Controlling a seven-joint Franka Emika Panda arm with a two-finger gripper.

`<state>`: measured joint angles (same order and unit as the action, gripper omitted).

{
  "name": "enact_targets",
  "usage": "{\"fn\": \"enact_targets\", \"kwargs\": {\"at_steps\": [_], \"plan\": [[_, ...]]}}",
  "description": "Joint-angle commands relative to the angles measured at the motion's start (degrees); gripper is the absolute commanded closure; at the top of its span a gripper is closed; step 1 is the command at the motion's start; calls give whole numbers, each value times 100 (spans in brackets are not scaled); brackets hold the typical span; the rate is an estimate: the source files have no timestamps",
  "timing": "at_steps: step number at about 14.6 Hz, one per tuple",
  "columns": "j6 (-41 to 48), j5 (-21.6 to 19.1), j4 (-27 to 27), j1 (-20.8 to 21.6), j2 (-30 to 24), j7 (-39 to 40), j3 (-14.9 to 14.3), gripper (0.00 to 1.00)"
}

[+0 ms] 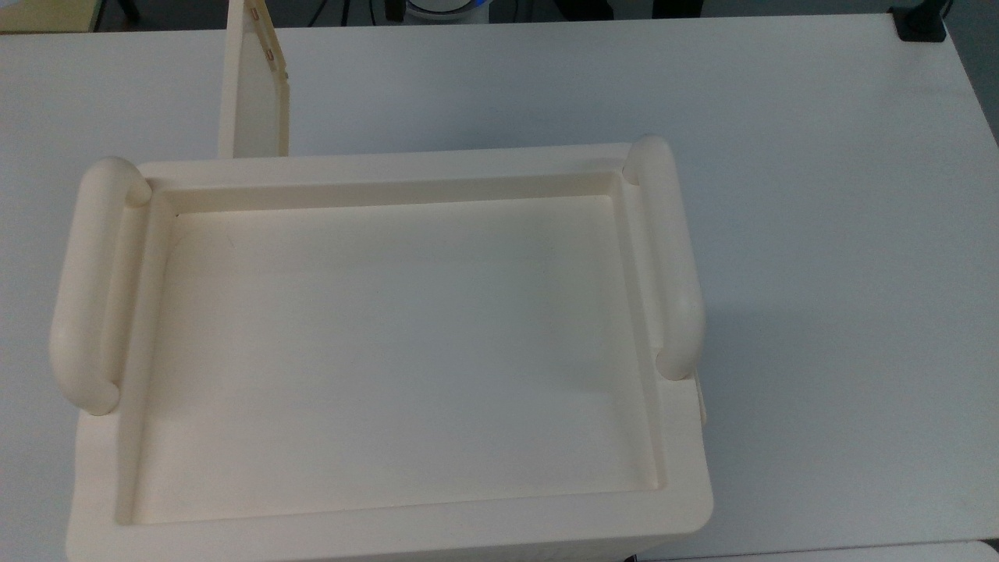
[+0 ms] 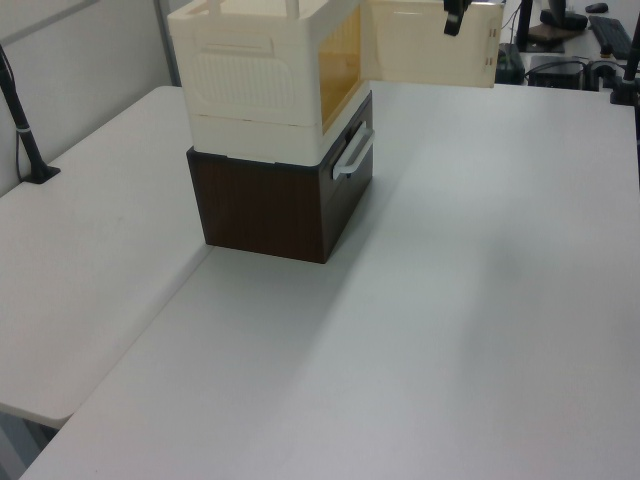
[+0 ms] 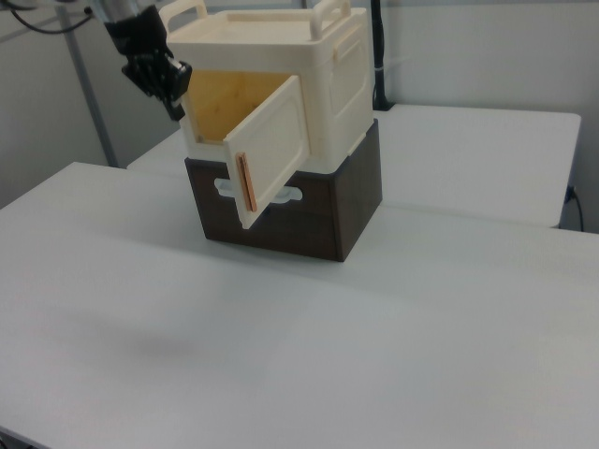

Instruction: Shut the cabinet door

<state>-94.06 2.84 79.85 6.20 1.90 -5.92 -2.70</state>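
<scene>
While the thin cream-coloured plastic cabinet door (image 3: 270, 150) is standing swung wide open, we are looking at a task that has yet to begin in earnest. The door is hanging from one front edge of the large cream-white plastic cabinet (image 3: 281, 84), which is sitting on a dark brown drawer box (image 3: 318, 210) on the white table (image 3: 374, 355). In the top view the door (image 1: 254, 94) is sticking out from the cabinet's upper left corner, edge-on, with small tan marks along its rim.

We are seeing the black two-finger hand (image 3: 161, 77) hovering high, near the cabinet's open front and on the right view's left of the door, touching nothing. In the left view the hand (image 2: 453, 20) is hanging in front of the door panel (image 2: 430, 50). Its fingers are looking drawn close together, holding nothing.

We are judging the door to be light, stiff and freely hinged, so pushing should suffice rather than gripping. We are favouring contact on the flat outer face near the free edge, far from the hinge, since the smooth plastic may let a fingertip slide.
</scene>
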Motion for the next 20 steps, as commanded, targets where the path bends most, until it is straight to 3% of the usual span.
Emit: {"fn": "enact_targets", "kwargs": {"at_steps": [1, 12, 16, 20], "plan": [[160, -64, -320, -250, -40, 153, -90, 100], [-236, -12, -356, -1542, 12, 1575, -107, 100], [-236, -47, -312, -1595, 126, 1814, -134, 100], [-183, -187, -172, -1386, 135, 1762, -20, 100]]}}
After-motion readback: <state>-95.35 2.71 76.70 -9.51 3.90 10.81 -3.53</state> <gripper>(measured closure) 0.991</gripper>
